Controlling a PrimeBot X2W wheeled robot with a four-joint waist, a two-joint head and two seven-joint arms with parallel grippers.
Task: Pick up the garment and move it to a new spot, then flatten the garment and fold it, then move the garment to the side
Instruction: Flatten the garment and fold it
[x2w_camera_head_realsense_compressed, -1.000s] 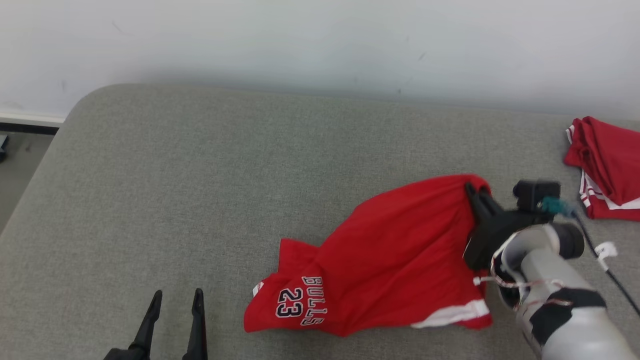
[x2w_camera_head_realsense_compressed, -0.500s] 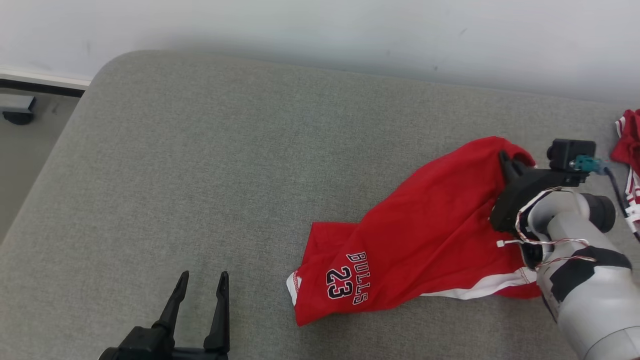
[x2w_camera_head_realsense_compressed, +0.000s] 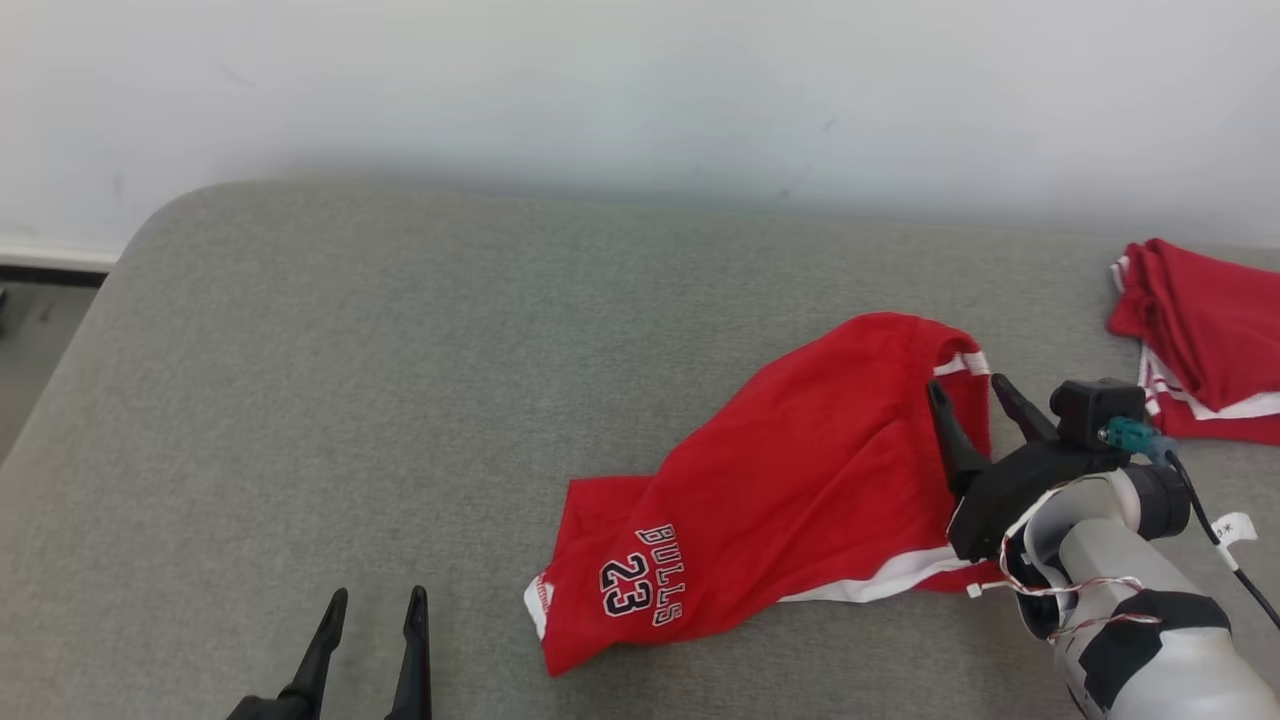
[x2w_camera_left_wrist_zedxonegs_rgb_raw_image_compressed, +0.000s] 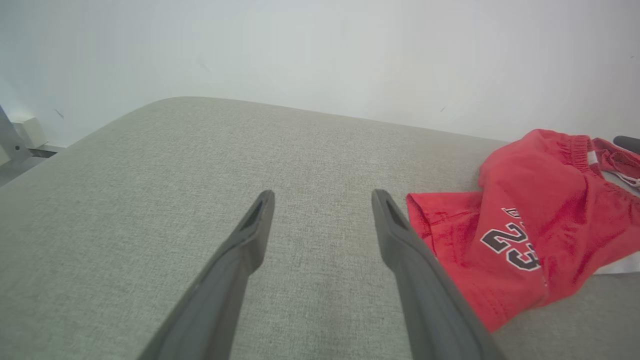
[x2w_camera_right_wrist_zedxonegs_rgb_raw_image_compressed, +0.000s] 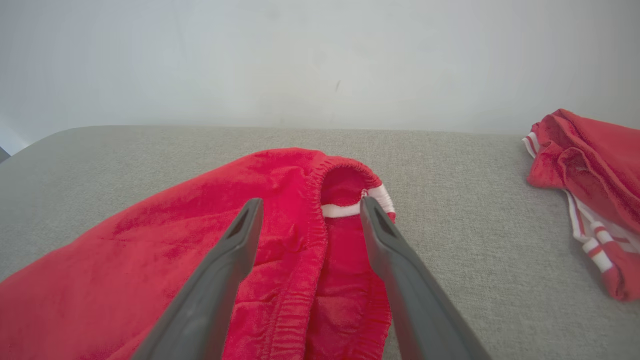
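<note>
Room: widest open stretch of grey pad lies left of garment | garment: right of centre, toward near edge; long axis diagonal, printed hem near-left, waistband far-right | right wrist view: elastic waistband flanked by spread fingers | right gripper: released, grasping nothing | left gripper: spread, grasping nothing, near edge | red pile: right edge

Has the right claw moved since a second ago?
Yes. The right claw has opened, releasing the garment, and shifted slightly toward the folded red pile on the couch.
</note>
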